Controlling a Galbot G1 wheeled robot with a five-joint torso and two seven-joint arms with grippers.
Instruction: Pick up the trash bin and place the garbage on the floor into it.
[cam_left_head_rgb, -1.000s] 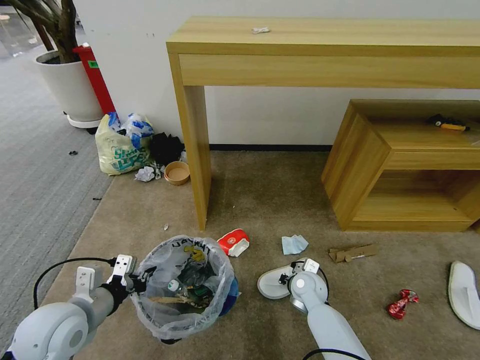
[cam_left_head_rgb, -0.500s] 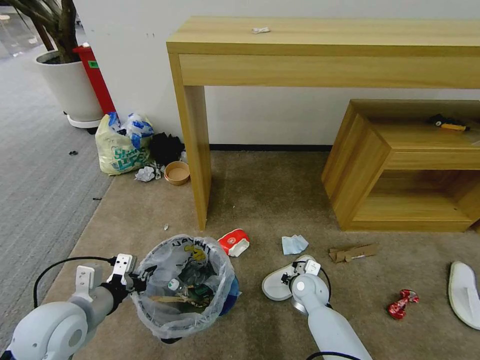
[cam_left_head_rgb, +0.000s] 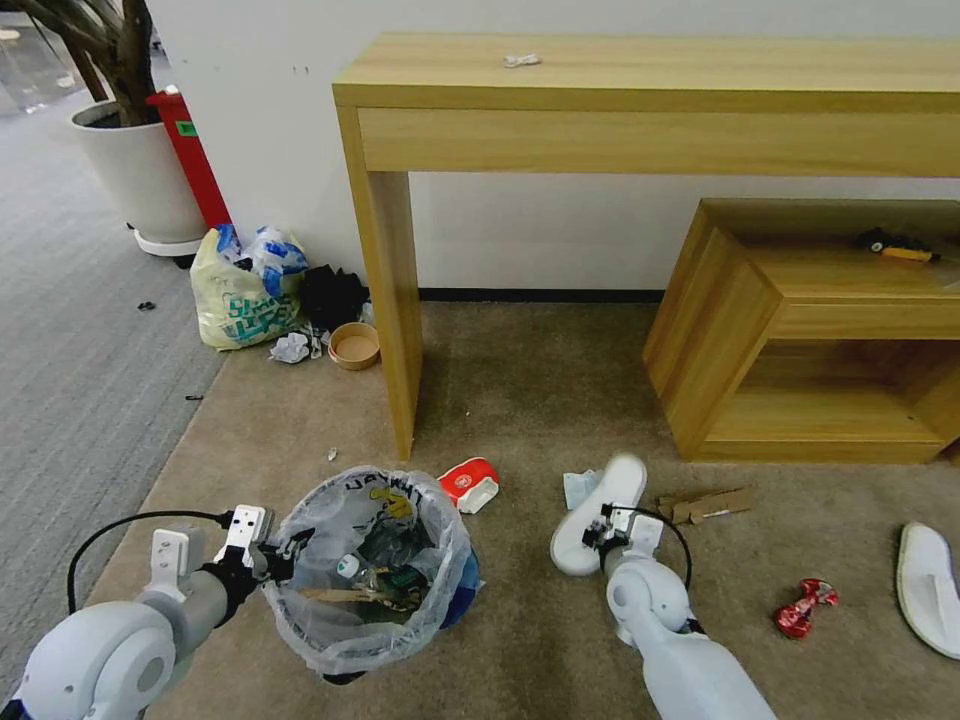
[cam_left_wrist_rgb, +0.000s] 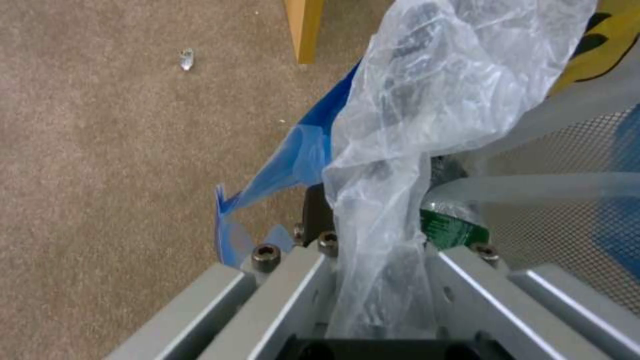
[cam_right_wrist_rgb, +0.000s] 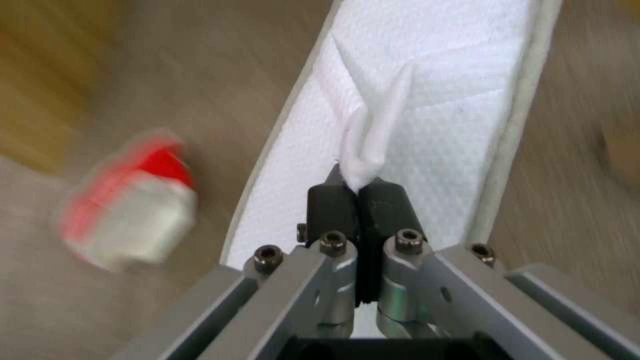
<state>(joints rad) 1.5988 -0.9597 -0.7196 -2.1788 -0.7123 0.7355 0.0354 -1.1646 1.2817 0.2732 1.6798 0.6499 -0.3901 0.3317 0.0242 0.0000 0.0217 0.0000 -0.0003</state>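
Observation:
The trash bin (cam_left_head_rgb: 370, 570), lined with a clear bag and holding litter, hangs at the lower left. My left gripper (cam_left_head_rgb: 272, 560) is shut on its rim, with the bag (cam_left_wrist_rgb: 400, 125) pinched between the fingers. My right gripper (cam_left_head_rgb: 602, 530) is shut on the strap of a white slipper (cam_left_head_rgb: 600, 495), which tilts up off the beige floor (cam_left_head_rgb: 520, 400). The right wrist view shows the slipper (cam_right_wrist_rgb: 440, 90) hanging from the shut gripper (cam_right_wrist_rgb: 358, 187). On the carpet lie a red-white wrapper (cam_left_head_rgb: 467, 485), a blue tissue (cam_left_head_rgb: 573, 490), a cardboard scrap (cam_left_head_rgb: 710, 505), a red wrapper (cam_left_head_rgb: 803, 607) and another slipper (cam_left_head_rgb: 930, 585).
A wooden desk leg (cam_left_head_rgb: 392, 300) stands just beyond the bin. A low wooden shelf (cam_left_head_rgb: 800, 330) sits at the right. By the wall are a bulging yellowish bag (cam_left_head_rgb: 240, 295), a brown bowl (cam_left_head_rgb: 354, 345) and a white plant pot (cam_left_head_rgb: 140, 170). Grey ribbed carpet (cam_left_head_rgb: 70, 350) lies left.
My right gripper has lifted the white slipper off the carpet and carried it a little right and forward, so it now stands tilted. The left arm and the bin have stayed put.

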